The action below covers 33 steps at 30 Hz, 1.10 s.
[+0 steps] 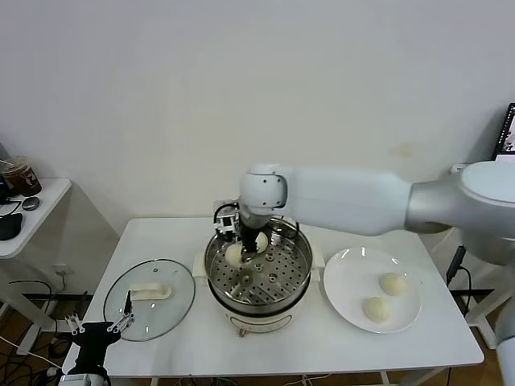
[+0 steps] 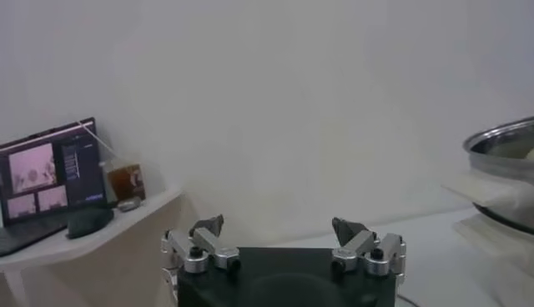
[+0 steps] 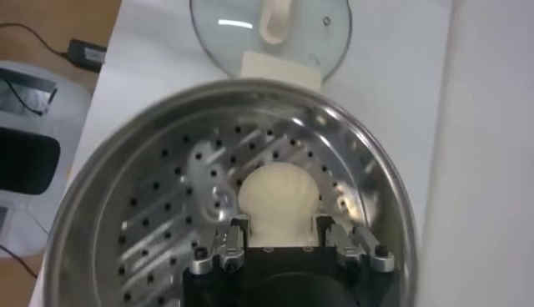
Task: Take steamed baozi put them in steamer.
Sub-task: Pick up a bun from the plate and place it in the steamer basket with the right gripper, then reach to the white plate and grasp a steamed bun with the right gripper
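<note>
The steamer (image 1: 299, 256) stands mid-table on its cream base; it fills the right wrist view (image 3: 108, 175). My right gripper (image 1: 242, 247) reaches down into it and is shut on a baozi (image 1: 233, 255), which rests on or just above the perforated tray. In the right wrist view that baozi (image 3: 278, 198) is pinched between the fingers (image 3: 238, 232) of the right gripper (image 3: 280, 227). A second baozi (image 1: 261, 240) lies in the steamer beside it, partly under the wrist. Two more baozi (image 1: 393, 283) (image 1: 376, 309) lie on the white plate (image 1: 348, 273). My left gripper (image 1: 100, 326) (image 2: 276, 229) is open and parked at the table's front left.
The glass lid (image 1: 149, 310) with a white handle lies flat to the left of the steamer, also in the right wrist view (image 3: 242, 21). A side desk (image 1: 32, 213) with a cup stands far left. The steamer's rim (image 2: 501, 138) shows in the left wrist view.
</note>
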### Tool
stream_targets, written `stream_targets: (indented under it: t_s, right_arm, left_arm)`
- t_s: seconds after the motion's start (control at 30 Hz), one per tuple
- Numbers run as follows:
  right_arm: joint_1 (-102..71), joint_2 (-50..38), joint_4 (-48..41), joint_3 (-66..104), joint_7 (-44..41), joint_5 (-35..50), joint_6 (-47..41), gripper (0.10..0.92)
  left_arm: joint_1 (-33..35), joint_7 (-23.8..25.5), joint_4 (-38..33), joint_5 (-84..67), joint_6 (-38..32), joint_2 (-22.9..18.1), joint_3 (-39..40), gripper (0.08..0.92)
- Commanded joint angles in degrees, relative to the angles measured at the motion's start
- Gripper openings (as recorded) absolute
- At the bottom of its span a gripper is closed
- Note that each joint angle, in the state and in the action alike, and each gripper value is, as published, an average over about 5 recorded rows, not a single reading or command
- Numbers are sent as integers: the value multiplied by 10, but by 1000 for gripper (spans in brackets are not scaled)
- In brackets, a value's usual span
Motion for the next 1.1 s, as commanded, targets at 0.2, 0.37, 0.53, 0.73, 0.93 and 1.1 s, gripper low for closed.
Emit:
stream_targets:
  t_s: [0.2, 0.37, 0.53, 0.73, 0.93, 1.1]
  right_arm:
    - [-52, 47, -51, 6, 10, -14, -7, 508]
    - [-64, 31, -49, 19, 7, -30, -7, 623]
    - [-23, -28, 9, 49, -40, -34, -4, 751]
    - [83, -167, 100, 41, -166, -79, 49, 820]
    - [140, -321, 171, 3, -279, -173, 155, 823]
    - [131, -455, 223, -29, -297, -252, 208, 823]
  left_arm:
    - [0, -1, -2, 1, 0, -2, -3, 823]
    - [1, 0, -7, 2, 0, -4, -2, 823]
    - [0, 0, -10, 6, 3, -6, 1, 823]
    - [-3, 0, -2, 7, 3, -3, 6, 823]
    - [-9, 1, 6, 5, 2, 2, 9, 823]
    - [-16, 1, 11, 5, 3, 5, 14, 823]
